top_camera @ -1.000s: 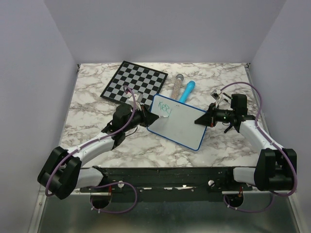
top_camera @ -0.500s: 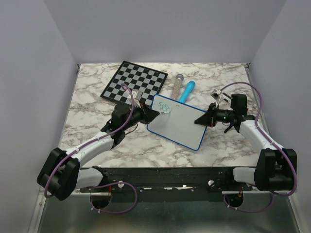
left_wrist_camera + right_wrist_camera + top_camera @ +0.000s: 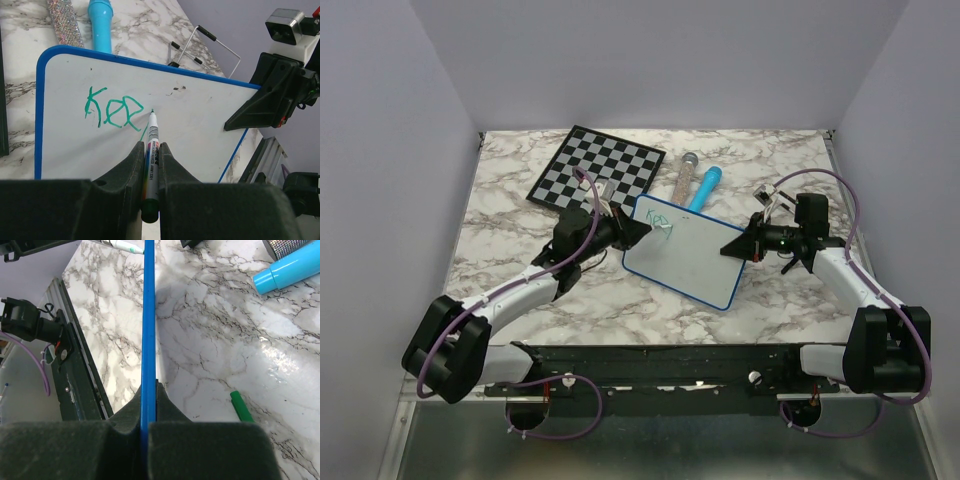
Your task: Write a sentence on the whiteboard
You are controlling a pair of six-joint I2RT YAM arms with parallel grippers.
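On the whiteboard (image 3: pixel 200 125), marker (image 3: pixel 152 145) tip beside sentence (image 3: pixel 115 112).

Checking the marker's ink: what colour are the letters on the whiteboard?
Green; the letters on the whiteboard show best in the left wrist view.

Blue-rimmed white whiteboard (image 3: pixel 690 262) w/ green sentence (image 3: pixel 115 111).

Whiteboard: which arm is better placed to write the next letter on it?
Left. The left arm's jaws are shut on the marker, whose tip is at the whiteboard just after the green letters. The right arm's jaws are clamped on its blue rim and hold no pen.
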